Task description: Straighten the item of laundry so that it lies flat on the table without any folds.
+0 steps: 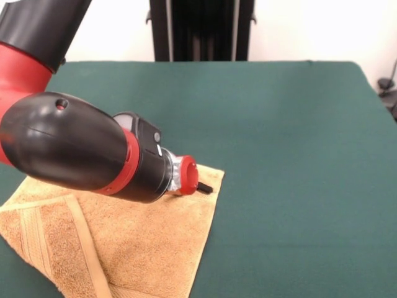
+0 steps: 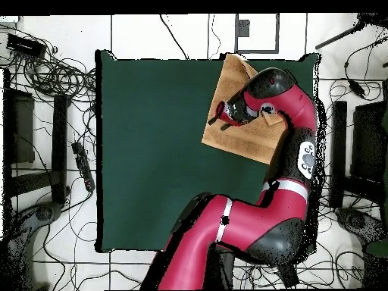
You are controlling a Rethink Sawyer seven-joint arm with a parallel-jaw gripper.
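- Towel (image 1: 152, 248), golden-orange terry, lies at one corner region of the green table (image 1: 291, 155); in the overhead view it sits at the table's top right, one end reaching the table edge.
- Condition: not flat. A flap with a woven band is folded over along the towel's lower left in the front view, and a crease runs diagonally there. Far corner near the arm looks spread.
- Gripper (image 1: 205, 187) hovers low over the towel's far corner, arm stretched nearly level above the cloth. Only a short dark tip shows beyond the red collar; whether the claw is spread or pressed together, I cannot tell. Contact with the cloth is not confirmed.
- Step judged in hand: approach to a corner or edge, unfolding not yet done.
- Next move calls for taking hold of the folded flap's edge and drawing it outward, away from the towel's middle, without dragging the whole cloth.
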